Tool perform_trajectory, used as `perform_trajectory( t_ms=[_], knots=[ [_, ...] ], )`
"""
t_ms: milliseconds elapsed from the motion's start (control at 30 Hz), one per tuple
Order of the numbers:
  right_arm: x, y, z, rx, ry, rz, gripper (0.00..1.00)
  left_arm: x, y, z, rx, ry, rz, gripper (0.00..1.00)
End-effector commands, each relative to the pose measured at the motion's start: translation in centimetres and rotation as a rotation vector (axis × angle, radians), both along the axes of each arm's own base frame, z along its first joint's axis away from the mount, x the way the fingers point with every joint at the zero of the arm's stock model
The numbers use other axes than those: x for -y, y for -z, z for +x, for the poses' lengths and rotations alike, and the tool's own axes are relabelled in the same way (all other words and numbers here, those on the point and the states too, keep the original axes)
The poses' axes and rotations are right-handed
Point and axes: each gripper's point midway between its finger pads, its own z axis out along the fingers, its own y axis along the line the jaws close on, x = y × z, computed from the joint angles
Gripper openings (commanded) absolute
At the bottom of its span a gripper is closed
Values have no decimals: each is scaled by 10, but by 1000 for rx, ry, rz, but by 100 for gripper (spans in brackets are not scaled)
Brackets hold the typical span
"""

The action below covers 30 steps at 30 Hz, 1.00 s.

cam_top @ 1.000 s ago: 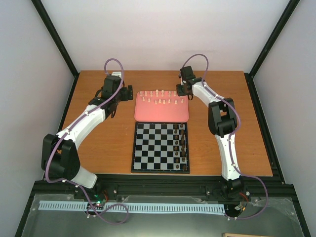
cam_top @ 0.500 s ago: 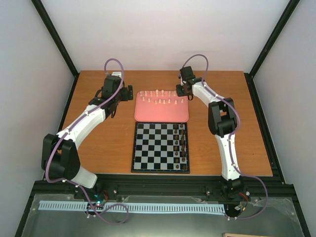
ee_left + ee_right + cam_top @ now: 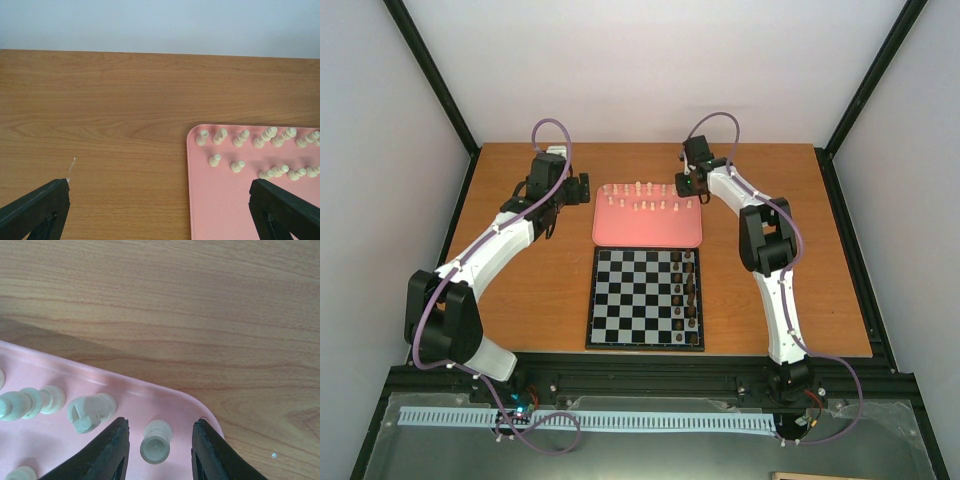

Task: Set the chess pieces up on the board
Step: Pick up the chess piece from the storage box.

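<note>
A: Progress?

B: Early. The dark pieces (image 3: 690, 295) fill the two right-hand columns of the board (image 3: 630, 300). The cream pieces (image 3: 645, 205) are all on the pink tray (image 3: 645, 235), which sits on the bench (image 3: 820, 200) just beyond the board's far edge. No cream piece shows on the board.

A: So what's left?

B: By my read, the whole cream side. Each one has to be carried over and stood on the left columns. They're too small to count from above.

A: Right arm?

B: The right arm (image 3: 765, 245) reaches far forward, wrist bent in to the tray's far right corner. In the wrist view the right jaws are open and straddle the corner piece (image 3: 156, 442), which stands upright just inside the rounded rim. There's a gap on both sides, so they aren't gripping it. Looks like a pick being lined up, my guess.

A: Left?

B: The left arm (image 3: 500, 245) is stretched out to the tray's far left corner. The left jaws are wide open and hold nothing. They span the tray's left edge, one side over the bench and the other over the tray. The nearest cream pieces are beyond the tips, not between them.

A: Anything close to the target?

B: A neighbour piece (image 3: 90, 412) stands just beside the corner piece, so an off-centre close could knock it.
</note>
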Motion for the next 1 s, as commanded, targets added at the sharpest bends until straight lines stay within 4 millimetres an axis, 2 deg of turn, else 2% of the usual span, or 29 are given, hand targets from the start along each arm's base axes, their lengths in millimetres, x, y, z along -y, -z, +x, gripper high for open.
perform_trajectory(
  t_ms=[0,100,233,500,600,767,900,967],
  knots=[
    [-3,7,3,-10,-8,-5,36,-1,-10,7,23,-12,-14,100],
    [-3,9,4,-12,-5,-6,30,-1,-11,6,24,-12,-14,100],
    [-5,8,7,-8,-8,-3,29,-1,-11,7,24,-13,-13,100],
    [-3,4,8,-2,-1,-10,13,0,-8,8,18,-13,-11,100],
    [-2,-4,8,9,1,-7,11,0,-8,8,18,-13,-10,100],
    [-3,-37,7,74,1,8,9,0,-7,8,15,-13,-8,100],
    [-7,-80,2,163,-7,19,9,-1,-8,7,18,-14,-9,100],
    [-16,-99,-6,198,-26,16,9,-1,-8,8,18,-13,-7,100]
  ],
)
